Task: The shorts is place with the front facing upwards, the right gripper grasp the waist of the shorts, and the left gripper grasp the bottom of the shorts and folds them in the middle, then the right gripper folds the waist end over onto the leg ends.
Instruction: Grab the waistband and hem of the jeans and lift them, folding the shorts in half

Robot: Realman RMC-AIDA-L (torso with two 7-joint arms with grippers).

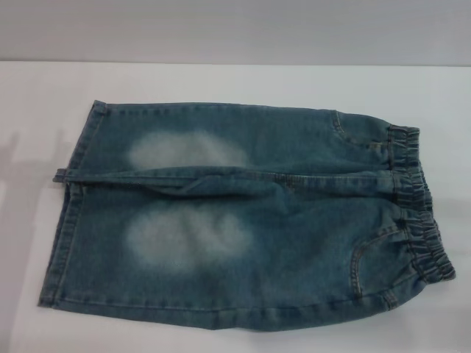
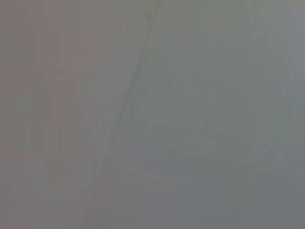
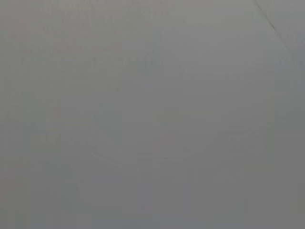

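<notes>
Shorts: one pair of blue denim shorts (image 1: 250, 220) lies flat on the white tabletop (image 1: 221, 81), front side up, filling most of the head view.
Lay: the legs run sideways, one leg farther from the robot and one nearer, with a raised crease of cloth along the seam between them.
Waist: the puckered elastic waist (image 1: 419, 213) is at the robot's right (it bunches and curves toward the near corner).
Bottom: the two stitched hems of the bottom (image 1: 70, 206) lie at the robot's left, one above the other in the head view, edges nearly in line.
Look: two pale faded patches, one on each leg; two curved pockets with tan stitching beside the waistband.
Surroundings: a grey wall behind the tabletop's far edge.
Grippers: neither the left gripper nor the right gripper appears in any view, so the state of their jaws cannot be told; both wrist views show only plain grey surface.
</notes>
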